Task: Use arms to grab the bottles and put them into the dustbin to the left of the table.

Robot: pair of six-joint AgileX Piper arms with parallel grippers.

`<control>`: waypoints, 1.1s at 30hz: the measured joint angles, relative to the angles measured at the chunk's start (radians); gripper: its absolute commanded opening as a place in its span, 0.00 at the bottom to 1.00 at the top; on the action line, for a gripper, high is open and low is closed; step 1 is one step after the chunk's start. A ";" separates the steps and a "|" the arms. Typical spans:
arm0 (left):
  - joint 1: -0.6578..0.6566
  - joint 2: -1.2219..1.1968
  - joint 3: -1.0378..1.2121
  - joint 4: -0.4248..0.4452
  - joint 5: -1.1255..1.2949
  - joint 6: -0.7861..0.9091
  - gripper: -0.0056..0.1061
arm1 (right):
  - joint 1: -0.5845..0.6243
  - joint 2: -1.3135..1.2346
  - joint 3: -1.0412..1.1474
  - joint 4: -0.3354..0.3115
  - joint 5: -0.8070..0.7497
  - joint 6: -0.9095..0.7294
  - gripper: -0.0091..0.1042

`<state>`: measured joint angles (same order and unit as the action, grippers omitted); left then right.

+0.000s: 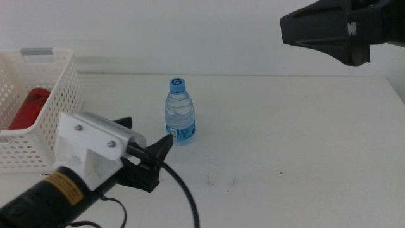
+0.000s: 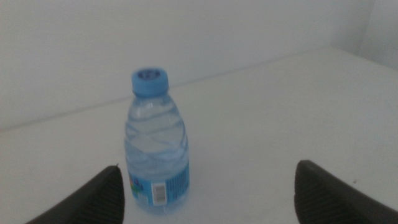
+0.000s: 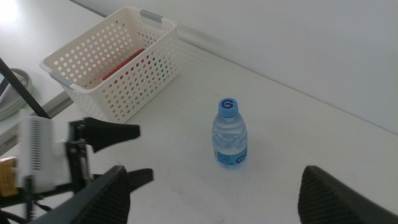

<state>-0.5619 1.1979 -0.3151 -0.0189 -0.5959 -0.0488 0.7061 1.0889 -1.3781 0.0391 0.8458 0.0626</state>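
One water bottle stands before the left gripper's open jaws, perhaps untouched.

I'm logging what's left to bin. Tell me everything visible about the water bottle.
The water bottle is small, clear plastic with ribbed sides, a blue cap and a blue label with a barcode near its base. It stands upright and capped on the table, right of the dustbin. Nothing grips it; the left tool is open just short of it.
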 measured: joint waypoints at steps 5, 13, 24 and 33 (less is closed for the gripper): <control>-0.003 0.149 0.000 0.000 -0.089 -0.018 0.89 | 0.000 0.000 0.000 0.000 0.000 0.000 0.84; 0.001 0.376 -0.056 -0.013 -0.230 -0.065 0.89 | 0.000 0.000 0.000 0.000 0.000 0.000 0.84; 0.182 0.667 -0.297 0.273 -0.312 -0.171 0.89 | 0.000 0.000 0.000 0.000 0.000 0.000 0.84; 0.209 0.838 -0.437 0.309 -0.338 -0.208 0.89 | 0.000 0.000 0.000 0.000 0.000 0.000 0.84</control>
<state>-0.3530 2.0356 -0.7517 0.2904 -0.9335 -0.2568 0.7061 1.0889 -1.3781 0.0391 0.8458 0.0626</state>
